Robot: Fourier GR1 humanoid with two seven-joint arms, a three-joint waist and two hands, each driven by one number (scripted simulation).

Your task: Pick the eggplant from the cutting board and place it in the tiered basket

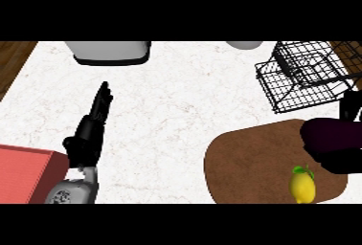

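Note:
A dark purple eggplant (326, 135) shows at the right edge, over the right part of the round brown cutting board (247, 160). My right hand (345, 163) is curled round it, black fingers (351, 106) showing above and below the fruit, and hides much of it. The black wire tiered basket (308, 79) stands just beyond the board at the back right. My left hand (90, 129) rests on the left side of the counter, fingers straight and pointing away, nothing in it.
A yellow lemon (303, 187) lies on the board's near right part. A red block (25, 173) sits at the near left, a grey appliance (109, 51) at the back left, and a white object (244, 44) at the back edge.

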